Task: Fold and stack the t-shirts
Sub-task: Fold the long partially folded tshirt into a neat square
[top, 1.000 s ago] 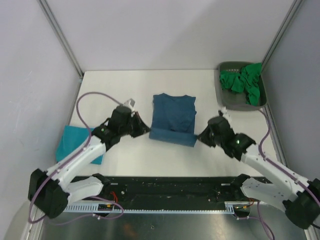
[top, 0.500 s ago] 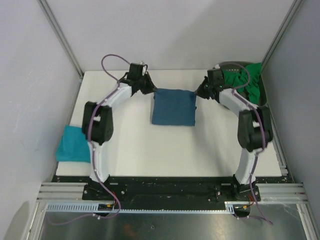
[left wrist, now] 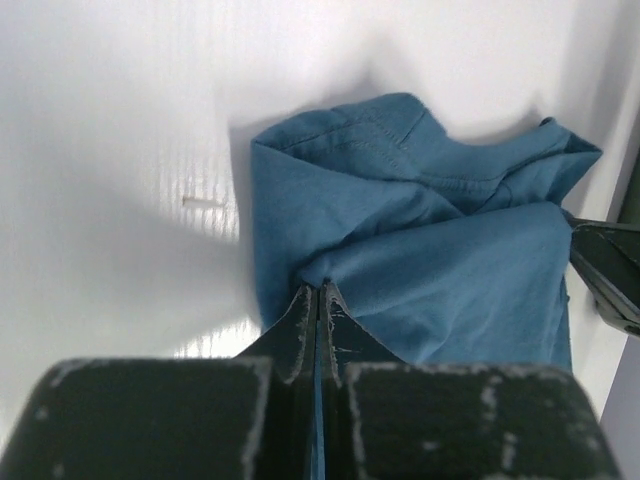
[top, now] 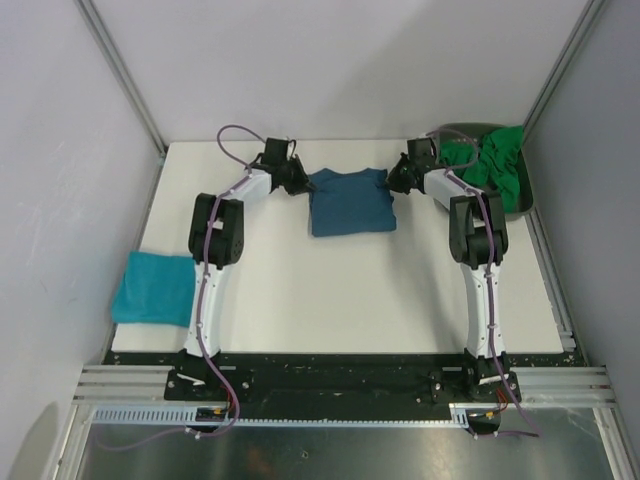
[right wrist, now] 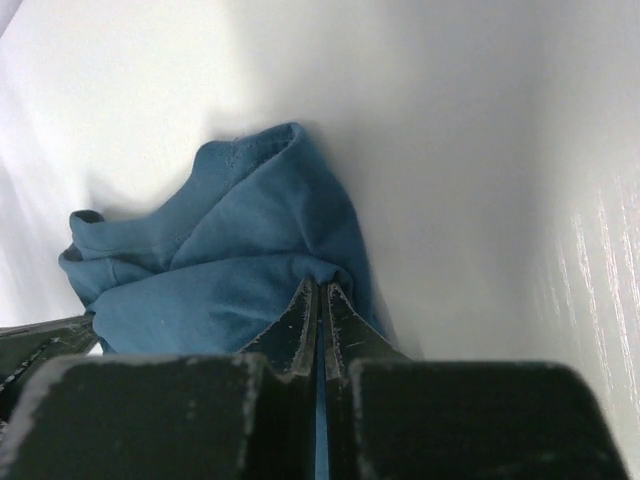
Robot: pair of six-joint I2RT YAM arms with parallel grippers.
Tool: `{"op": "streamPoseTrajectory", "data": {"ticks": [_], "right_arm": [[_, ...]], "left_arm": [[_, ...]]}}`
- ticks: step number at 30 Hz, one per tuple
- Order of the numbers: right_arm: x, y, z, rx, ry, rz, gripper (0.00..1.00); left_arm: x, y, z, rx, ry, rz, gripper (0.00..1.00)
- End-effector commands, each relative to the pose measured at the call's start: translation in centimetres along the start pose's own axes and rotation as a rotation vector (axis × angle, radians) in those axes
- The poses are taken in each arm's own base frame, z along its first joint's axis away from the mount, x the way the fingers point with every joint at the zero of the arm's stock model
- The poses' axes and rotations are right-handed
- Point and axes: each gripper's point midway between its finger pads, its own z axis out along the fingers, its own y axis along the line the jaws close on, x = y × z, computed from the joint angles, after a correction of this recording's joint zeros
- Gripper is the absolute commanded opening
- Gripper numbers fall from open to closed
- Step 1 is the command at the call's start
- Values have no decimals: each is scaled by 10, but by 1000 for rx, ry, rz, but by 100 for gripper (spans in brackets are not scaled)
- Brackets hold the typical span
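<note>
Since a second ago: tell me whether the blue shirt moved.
Yes. The dark blue shirt shifted toward the far wall; its near edge now roughly matches that of the grey tray.

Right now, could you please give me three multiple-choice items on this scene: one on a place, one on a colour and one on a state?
1. Where does the steel-blue t-shirt lie? A beside the arm bases; B centred toward the table's far edge; C hanging off the edge.
2. The heaped t-shirts in the grey tray are: A green; B red; C white.
3. The left gripper is: A wide open; B shut on nothing; C shut on the steel-blue t-shirt.

B: the top view shows it there. A: green cloth fills the tray. C: the left wrist view shows blue cloth pinched between closed jaws.
</note>
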Motion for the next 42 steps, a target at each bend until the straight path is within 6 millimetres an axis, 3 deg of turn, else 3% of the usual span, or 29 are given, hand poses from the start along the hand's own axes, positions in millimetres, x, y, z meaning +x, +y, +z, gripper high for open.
{"op": "streamPoseTrajectory", "data": {"ticks": [1, 7, 14, 17, 20, 23, 25, 29, 32, 34, 37, 39, 42], "right_arm": [[37, -21, -10, 51, 64, 19, 0], [102, -47, -56, 115, 139, 30, 0], [180, -73, -132, 181, 209, 23, 0], [198, -73, -167, 177, 202, 6, 0], [195, -57, -198, 148, 152, -34, 0], [177, -32, -220, 77, 77, -57, 1], [156, -22, -221, 61, 19, -73, 1], [119, -3, -195, 11, -55, -107, 4], [99, 6, -163, -47, -60, -101, 23], [93, 5, -143, -57, -31, -89, 41], [82, 10, -137, -69, -35, -102, 58], [74, 17, -143, -71, -51, -126, 62], [71, 25, -158, -68, -65, -162, 61]], "left_arm": [[16, -3, -19, -31, 19, 9, 0], [74, 11, -58, -117, 73, 9, 0], [156, 32, -141, -189, 81, 15, 0], [180, 38, -172, -185, 73, 39, 0], [188, 34, -198, -146, 48, 57, 0], [186, 22, -219, -88, 11, 72, 0], [174, 14, -226, -66, -27, 82, 0], [136, 13, -207, -80, -56, 93, 0], [106, 16, -177, -65, -67, 76, 0], [88, 19, -160, -62, -81, 74, 14], [59, 7, -151, -10, -101, 101, 47], [44, 0, -156, 11, -131, 122, 59], [33, -8, -170, 32, -162, 146, 65]]}}
